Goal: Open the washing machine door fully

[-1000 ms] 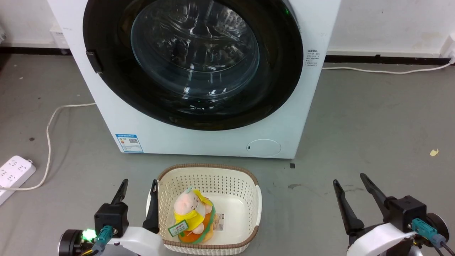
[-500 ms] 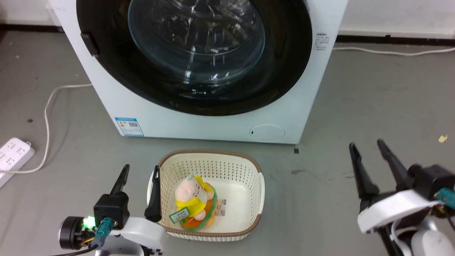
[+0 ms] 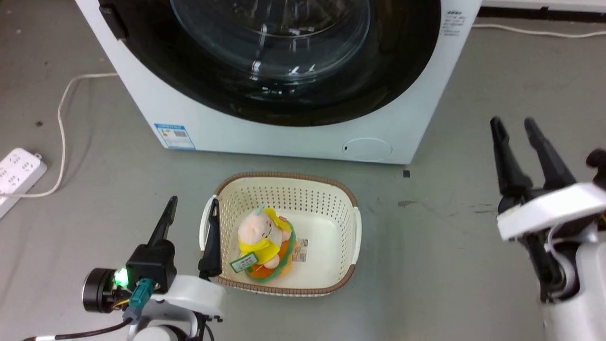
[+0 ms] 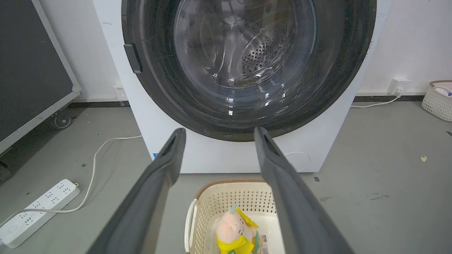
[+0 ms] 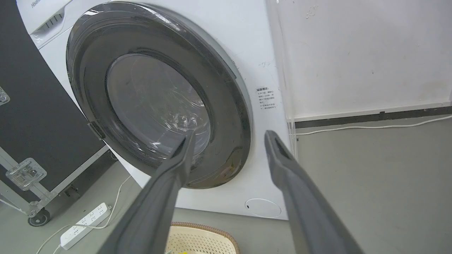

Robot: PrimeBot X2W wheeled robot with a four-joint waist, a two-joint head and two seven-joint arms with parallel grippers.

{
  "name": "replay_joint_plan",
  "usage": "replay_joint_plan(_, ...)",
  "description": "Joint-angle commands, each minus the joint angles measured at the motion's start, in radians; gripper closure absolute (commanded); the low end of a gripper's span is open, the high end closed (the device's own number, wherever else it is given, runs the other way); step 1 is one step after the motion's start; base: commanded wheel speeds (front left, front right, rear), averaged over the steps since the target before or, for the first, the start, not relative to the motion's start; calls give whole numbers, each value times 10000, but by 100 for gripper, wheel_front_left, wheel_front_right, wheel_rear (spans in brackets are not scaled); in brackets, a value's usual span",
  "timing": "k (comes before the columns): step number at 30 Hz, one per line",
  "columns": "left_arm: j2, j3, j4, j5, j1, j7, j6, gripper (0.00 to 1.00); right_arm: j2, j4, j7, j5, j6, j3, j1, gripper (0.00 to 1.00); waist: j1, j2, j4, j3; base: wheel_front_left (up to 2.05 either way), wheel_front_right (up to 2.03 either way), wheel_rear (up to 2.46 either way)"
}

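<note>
We see the door (image 3: pixel 270 47), a glossy black ring round bulging clear glass, closed at 12 o'clock. A perforated cream basket (image 3: pixel 352 203) holding a plush toy (image 3: pixel 262 237) sits before it at 6. Our left gripper (image 3: pixel 194 202) at 7 and right gripper (image 3: pixel 512 122) at 3 both gape, empty; the right has risen since a moment ago.

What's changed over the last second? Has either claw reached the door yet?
The right claw has lifted and reached forward towards the washing machine door, open and empty, not touching it. The head camera shifted too. The left claw stays open by the basket; the door is still shut.
</note>
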State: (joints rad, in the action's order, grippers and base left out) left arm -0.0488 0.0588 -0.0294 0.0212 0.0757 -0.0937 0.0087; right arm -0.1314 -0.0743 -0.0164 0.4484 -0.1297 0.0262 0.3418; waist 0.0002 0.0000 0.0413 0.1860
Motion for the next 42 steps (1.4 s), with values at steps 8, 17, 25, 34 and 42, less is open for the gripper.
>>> replay_joint_plan(8,-7,215,-120,153,421,-281,151,0,147,-1326,-497,1439,-6,622,1859,100,-2,0,232,571,0,0,0)
replay_joint_plan(17,-8,366,-244,312,694,-469,207,0,70,-3303,-1254,2441,-6,1197,3924,100,-2,0,463,1158,0,0,0)
replay_joint_plan(25,-8,660,-311,408,893,-615,298,0,-162,-4843,-1906,3071,-7,1516,5503,100,-2,0,675,1611,0,0,0)
replay_joint_plan(34,-10,1063,-408,562,1182,-844,410,0,-855,-7200,-3064,3833,-7,1787,7909,100,-2,0,1121,2273,0,0,0)
replay_joint_plan(42,-10,1325,-419,678,1395,-1011,472,0,-1210,-8546,-3885,4485,-8,1955,9388,100,-2,0,1383,2691,0,0,0)
